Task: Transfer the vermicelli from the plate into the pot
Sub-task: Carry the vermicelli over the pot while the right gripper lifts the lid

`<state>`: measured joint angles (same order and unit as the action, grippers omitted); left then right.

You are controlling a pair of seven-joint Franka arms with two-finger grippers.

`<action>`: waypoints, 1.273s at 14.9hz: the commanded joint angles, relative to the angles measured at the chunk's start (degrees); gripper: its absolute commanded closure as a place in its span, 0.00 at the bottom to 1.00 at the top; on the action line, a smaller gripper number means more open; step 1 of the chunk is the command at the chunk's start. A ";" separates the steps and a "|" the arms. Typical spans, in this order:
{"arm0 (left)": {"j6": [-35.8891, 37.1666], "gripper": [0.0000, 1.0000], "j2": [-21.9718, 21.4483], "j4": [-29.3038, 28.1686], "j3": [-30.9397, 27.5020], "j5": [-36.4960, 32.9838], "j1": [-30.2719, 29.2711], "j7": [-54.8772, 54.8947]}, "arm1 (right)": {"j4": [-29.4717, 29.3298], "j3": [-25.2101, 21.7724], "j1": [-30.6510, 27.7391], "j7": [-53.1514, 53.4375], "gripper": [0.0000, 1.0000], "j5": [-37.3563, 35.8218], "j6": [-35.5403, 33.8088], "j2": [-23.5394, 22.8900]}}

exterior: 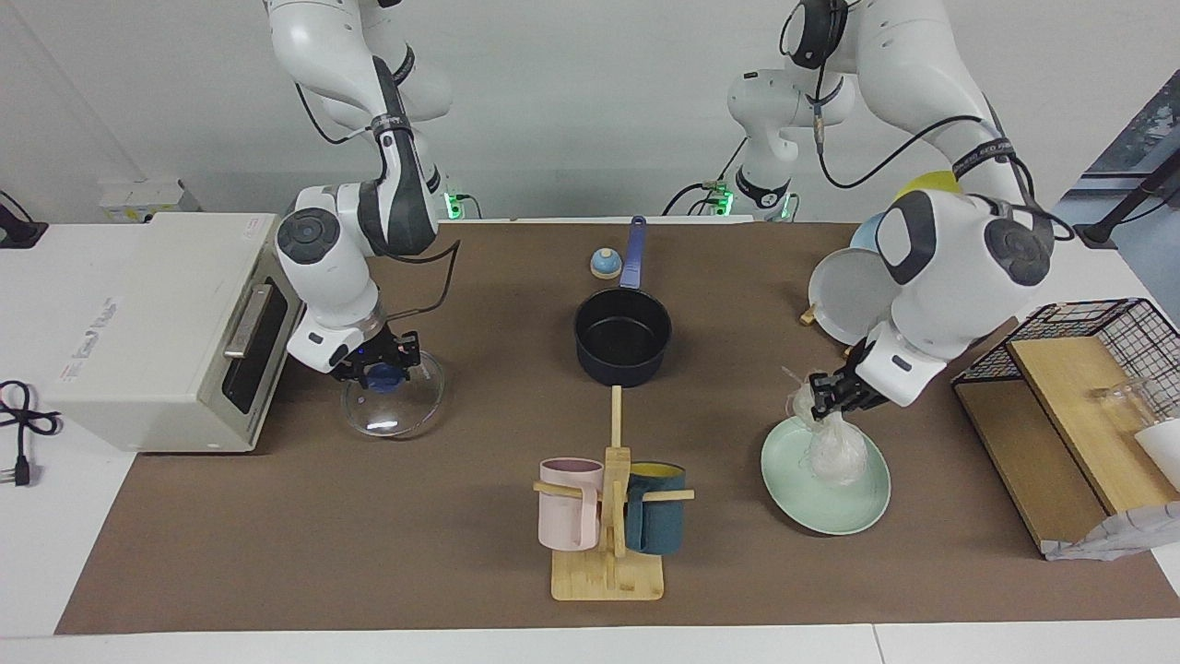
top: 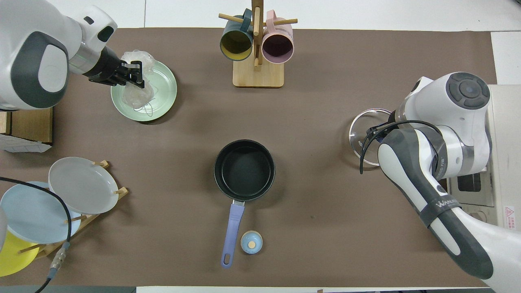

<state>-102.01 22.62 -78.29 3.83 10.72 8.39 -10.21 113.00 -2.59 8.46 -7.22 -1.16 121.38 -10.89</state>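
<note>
Mugs (exterior: 608,516) on their wooden stand sit nearest; beside them, my left gripper (exterior: 823,395) clamps the vermicelli (exterior: 834,452) over the plate (exterior: 862,512). I should lift clear before swinging to the pot (exterior: 622,337). My right gripper (exterior: 383,367) is moving, closed on the glass lid's knob.

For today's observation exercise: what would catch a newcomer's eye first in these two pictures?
First, the left gripper pinching the pale vermicelli over the mint-green plate at the left arm's end of the table. Next, the dark pot with its blue handle sits empty mid-table, nearer to the robots than the mug stand. The right gripper is at a glass lid beside the toaster oven.
</note>
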 commanded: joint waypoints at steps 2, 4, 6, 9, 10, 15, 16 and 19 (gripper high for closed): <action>5.14 1.00 -7.14 -1.69 1.96 2.90 6.27 -11.82 | -10.41 0.21 1.73 -1.39 0.53 0.28 -12.71 -0.45; 5.16 1.00 -8.81 -4.66 2.06 2.99 12.41 -18.24 | -14.46 0.21 1.82 -1.30 0.53 0.81 -17.04 -0.45; 1.92 1.00 -12.06 -11.50 2.14 3.08 17.25 -22.12 | -17.45 0.47 1.82 -1.30 0.63 0.99 -20.47 -0.45; -7.73 1.00 -15.59 -23.37 2.14 3.08 22.71 -24.94 | -20.61 2.05 1.82 -1.21 0.92 0.90 -24.25 -0.45; -10.81 1.00 -15.33 -25.58 2.14 3.08 23.60 -25.12 | -21.76 2.23 1.82 -1.13 0.96 0.90 -25.31 -0.71; -15.06 1.00 -14.01 -28.41 2.14 3.08 22.47 -22.94 | -22.21 2.50 1.91 -0.86 1.00 0.99 -24.88 -1.24; -15.06 1.00 -13.92 -28.59 2.06 3.08 22.11 -22.32 | -22.21 2.85 2.17 0.44 1.00 0.99 -24.79 -1.24; -16.81 1.00 -14.54 -31.31 2.06 3.08 22.02 -22.05 | -22.12 3.11 3.75 3.09 1.00 0.90 -24.79 -1.33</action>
<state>-116.24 10.61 -105.61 5.95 12.71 30.56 -33.54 92.42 0.19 11.72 -5.70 -1.07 96.97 -11.49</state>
